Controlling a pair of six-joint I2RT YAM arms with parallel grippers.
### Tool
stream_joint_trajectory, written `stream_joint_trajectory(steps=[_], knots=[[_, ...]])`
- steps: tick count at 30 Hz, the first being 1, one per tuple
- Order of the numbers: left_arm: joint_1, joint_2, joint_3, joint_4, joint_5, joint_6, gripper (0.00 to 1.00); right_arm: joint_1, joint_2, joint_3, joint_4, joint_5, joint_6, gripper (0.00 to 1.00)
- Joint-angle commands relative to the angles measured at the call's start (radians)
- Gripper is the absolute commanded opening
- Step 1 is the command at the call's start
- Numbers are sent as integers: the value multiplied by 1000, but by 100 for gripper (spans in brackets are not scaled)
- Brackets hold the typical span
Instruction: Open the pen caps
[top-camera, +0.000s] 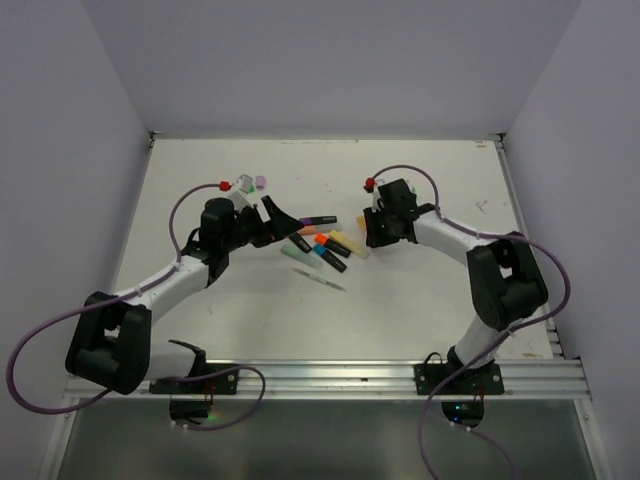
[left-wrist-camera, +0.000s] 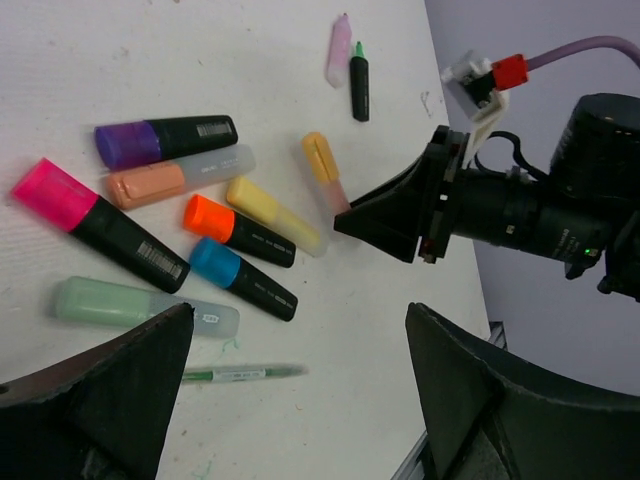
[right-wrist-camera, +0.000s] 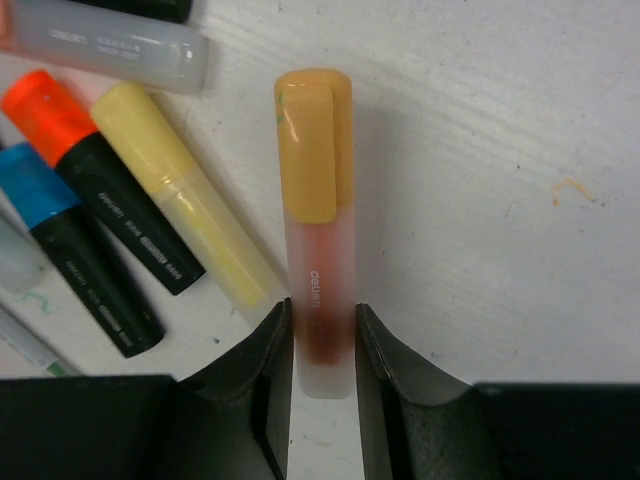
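Currently: right gripper (right-wrist-camera: 322, 345) clamped on one highlighter, left gripper (left-wrist-camera: 300, 330) wide with nothing in it

Hard to read:
- Top view: the pen cluster (top-camera: 320, 245) is small, and the right gripper covers the pen it grips.
- Right wrist view: neighbouring pens are cut off at the left and top edges.
- Left wrist view: one left finger (left-wrist-camera: 100, 400) overlaps the end of the thin stick (left-wrist-camera: 245, 372). At the far end a pale pink piece (left-wrist-camera: 340, 50) lies beside a black pen with a green tip (left-wrist-camera: 358, 85). Can't tell if the pink one is a cap or a barrel.

Right side: the fingers press both sides of the frosted barrel (right-wrist-camera: 322, 290) near its tail end. The amber cap (right-wrist-camera: 313, 140) sits on the opposite end, pointing away from the gripper. The pen is held just above the table (right-wrist-camera: 500, 250), with the yellow cap (right-wrist-camera: 140, 115) just beside it.

Left side: the jaws stand far apart with only table between them. The pink cap (left-wrist-camera: 55, 195), purple cap (left-wrist-camera: 128, 143), peach cap (left-wrist-camera: 145, 185), orange cap (left-wrist-camera: 207, 215) and blue cap (left-wrist-camera: 213, 260) lie ahead of it. All are seated on their barrels and none touches the fingers.
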Motion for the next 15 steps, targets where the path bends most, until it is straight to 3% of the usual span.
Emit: stream_joint_trajectory(steps=[1, 6, 15], knots=[[-5, 0, -21, 139, 78, -32, 89, 9, -174, -26, 62, -35, 63, 0], [-31, 28, -9, 199, 90, -56, 88, 38, -317, -51, 27, -103, 91, 0], [-138, 92, 26, 269, 61, -127, 87, 125, -372, -62, 51, -134, 142, 0]])
